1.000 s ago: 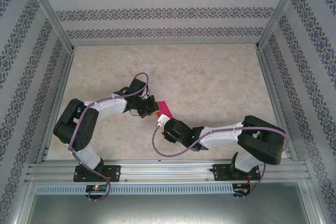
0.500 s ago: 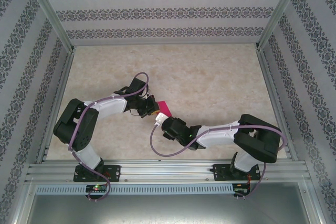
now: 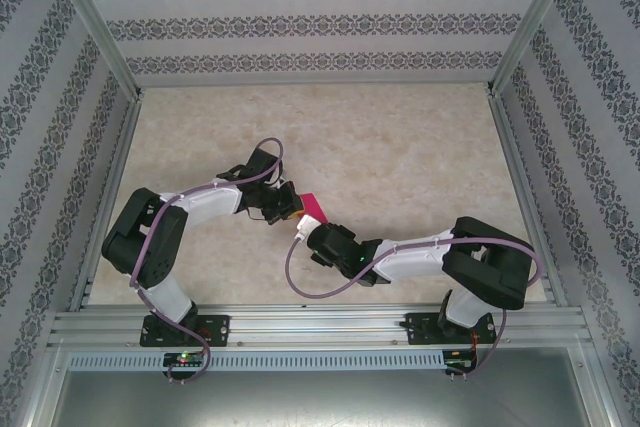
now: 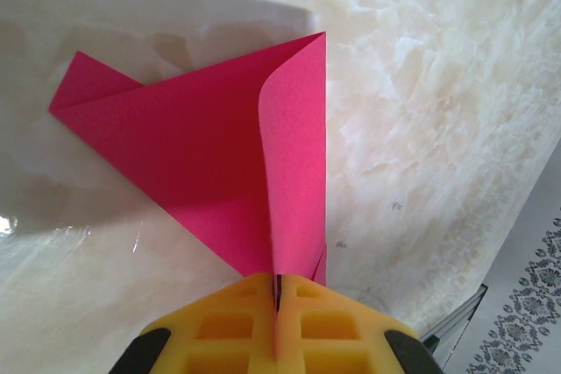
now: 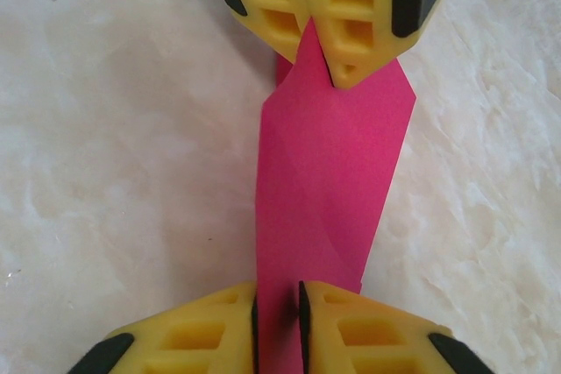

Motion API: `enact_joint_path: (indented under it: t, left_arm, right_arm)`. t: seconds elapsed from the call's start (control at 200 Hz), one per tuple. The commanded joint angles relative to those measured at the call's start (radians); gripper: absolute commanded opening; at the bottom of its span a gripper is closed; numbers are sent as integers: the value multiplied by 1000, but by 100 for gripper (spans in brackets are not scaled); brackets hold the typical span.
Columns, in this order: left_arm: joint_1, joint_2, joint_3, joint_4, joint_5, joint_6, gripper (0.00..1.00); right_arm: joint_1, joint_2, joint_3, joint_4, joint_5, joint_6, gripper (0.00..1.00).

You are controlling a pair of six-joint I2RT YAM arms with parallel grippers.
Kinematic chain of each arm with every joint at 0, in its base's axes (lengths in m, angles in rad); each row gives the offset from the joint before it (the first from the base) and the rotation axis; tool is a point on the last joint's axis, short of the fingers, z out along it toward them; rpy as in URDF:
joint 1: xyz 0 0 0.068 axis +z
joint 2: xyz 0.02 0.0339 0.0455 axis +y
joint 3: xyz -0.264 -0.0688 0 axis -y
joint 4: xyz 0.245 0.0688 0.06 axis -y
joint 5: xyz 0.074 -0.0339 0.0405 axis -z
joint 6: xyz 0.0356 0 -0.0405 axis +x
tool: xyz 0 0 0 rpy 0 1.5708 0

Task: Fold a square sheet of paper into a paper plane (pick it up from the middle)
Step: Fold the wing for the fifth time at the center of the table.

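The magenta-pink sheet of paper [image 3: 313,206] is folded into a pointed shape and hangs just above the table between both grippers. My left gripper [image 4: 279,279] is shut on one narrow end of it, where a curled flap [image 4: 298,146] stands up from the flat triangular part [image 4: 175,137]. In the right wrist view the paper [image 5: 324,181] runs as a strip from the left gripper's yellow fingers [image 5: 351,6] at the top down into my right gripper [image 5: 278,293]. The right jaws stand a narrow gap apart around the strip's near end, with a thin shadow beside one pad.
The pale marble-patterned table [image 3: 400,147] lies under the paper, with patterned walls on three sides. Metal frame rails [image 3: 300,327] run along the near edge by the arm bases. Purple cables [image 3: 300,282] loop beside both arms.
My right arm has shifted only slightly and its jaws have narrowed around the paper's near end. The left gripper has kept its hold and place.
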Motion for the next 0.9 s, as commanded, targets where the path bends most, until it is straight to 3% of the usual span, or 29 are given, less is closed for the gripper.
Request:
enact_joint_path:
  t: [0.0,0.205,0.405,0.575,0.689,0.894]
  left_arm:
    - [3,-4,26,-41,-12,22,0]
    - [8,-17,27,-56,-22,27,0]
    - [34,-75,30,-135,-83,58,15]
    - [74,-164,11,-246,-188,88,33]
    - [103,-235,-19,-280,-242,98,40]
    - [124,-282,-48,-284,-248,105,41]
  right_arm:
    - [10,11,17,-1,29,4,17]
    - [10,18,24,-2,22,44,5]
    - [-17,33,54,-12,-84,169,0]
    - [-93,38,65,22,-293,360,0]
    - [-138,69,93,27,-422,454,0]
    - [-207,126,124,75,-620,611,0]
